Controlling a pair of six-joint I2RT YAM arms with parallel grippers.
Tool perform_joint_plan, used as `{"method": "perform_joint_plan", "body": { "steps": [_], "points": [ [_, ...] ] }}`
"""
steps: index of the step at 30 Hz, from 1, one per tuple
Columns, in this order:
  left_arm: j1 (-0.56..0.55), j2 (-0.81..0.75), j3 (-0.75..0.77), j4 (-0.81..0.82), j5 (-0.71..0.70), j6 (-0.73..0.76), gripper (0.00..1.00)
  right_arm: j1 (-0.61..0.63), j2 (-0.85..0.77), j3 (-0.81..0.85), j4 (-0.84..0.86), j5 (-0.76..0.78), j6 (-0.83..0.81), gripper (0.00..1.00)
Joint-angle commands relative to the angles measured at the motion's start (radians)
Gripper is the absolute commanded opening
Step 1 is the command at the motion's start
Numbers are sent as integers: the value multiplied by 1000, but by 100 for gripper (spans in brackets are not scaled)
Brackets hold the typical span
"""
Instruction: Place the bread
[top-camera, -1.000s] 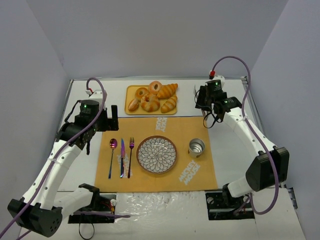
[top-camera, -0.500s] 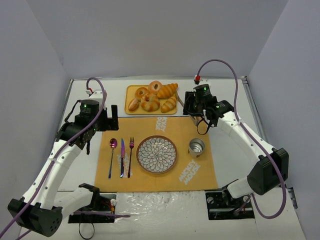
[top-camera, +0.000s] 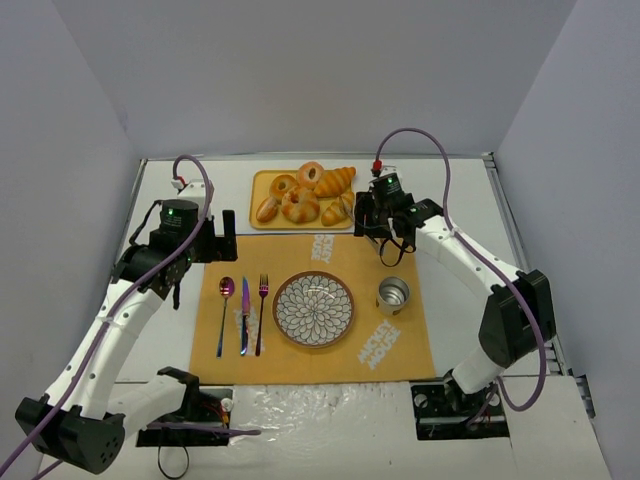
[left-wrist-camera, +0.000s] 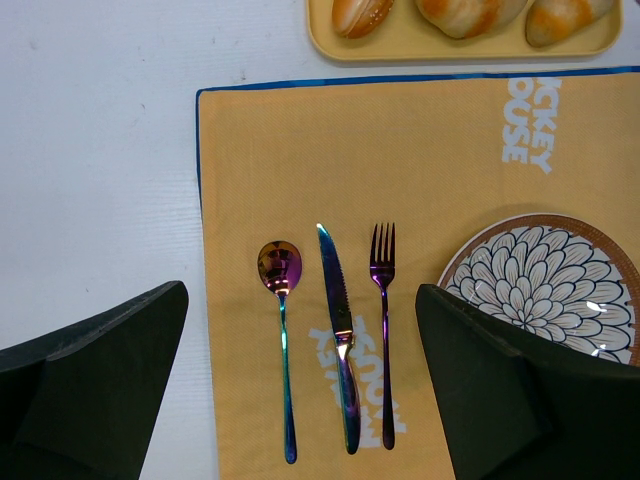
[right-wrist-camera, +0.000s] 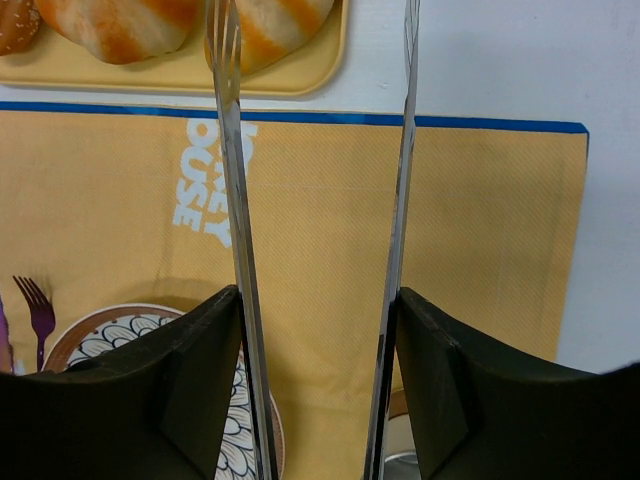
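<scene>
The bread (top-camera: 338, 208) is a small golden oblong roll at the right end of the yellow tray (top-camera: 262, 183). It also shows in the right wrist view (right-wrist-camera: 275, 25) and the left wrist view (left-wrist-camera: 565, 15). My right gripper (top-camera: 370, 218) is shut on metal tongs (right-wrist-camera: 228, 150), whose two arms stand apart. Their tips reach the tray's near right edge, and the left arm crosses in front of the bread. My right gripper also shows in its wrist view (right-wrist-camera: 315, 330). My left gripper (left-wrist-camera: 300, 380) is open and empty, high above the cutlery.
The patterned plate (top-camera: 313, 309) sits mid-placemat (top-camera: 300, 260), with a spoon (top-camera: 225, 312), knife (top-camera: 243, 316) and fork (top-camera: 262, 312) to its left and a metal cup (top-camera: 392, 295) to its right. The tray also holds ring pastries, a large croissant (top-camera: 334, 181) and another roll (top-camera: 267, 208).
My right arm has swung left from the table's back right, carrying the tongs to the tray's right end by the bread. The left arm has not moved.
</scene>
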Motion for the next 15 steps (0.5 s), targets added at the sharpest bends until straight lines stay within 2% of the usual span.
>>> {"method": "perform_joint_plan", "body": {
  "steps": [1, 15],
  "points": [
    [-3, 1, 18, 36, -12, -2, 95, 13, 41, 15, 89, -22, 16, 56],
    [-4, 5, 17, 36, -11, -1, 95, 39, 136, 58, 134, -28, 33, 56]
  ]
}}
